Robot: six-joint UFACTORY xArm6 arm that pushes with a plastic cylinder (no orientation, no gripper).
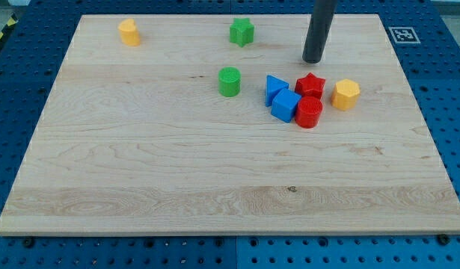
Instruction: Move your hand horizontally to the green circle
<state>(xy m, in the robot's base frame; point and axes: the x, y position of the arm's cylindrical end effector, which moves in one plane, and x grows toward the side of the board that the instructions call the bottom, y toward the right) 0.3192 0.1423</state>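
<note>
The green circle (229, 81) stands on the wooden board (140, 164), a little above the middle. My tip (313, 60) rests on the board to the right of the green circle and slightly higher in the view, well apart from it. The tip is just beyond the red star (310, 84) and touches no block.
A green star (242, 32) sits near the view's top. A yellow block (129, 32) is at the top left. A cluster to the right of the circle holds a blue triangle (274, 87), a blue cube (286, 105), a red cylinder (309, 112) and a yellow hexagon (346, 94).
</note>
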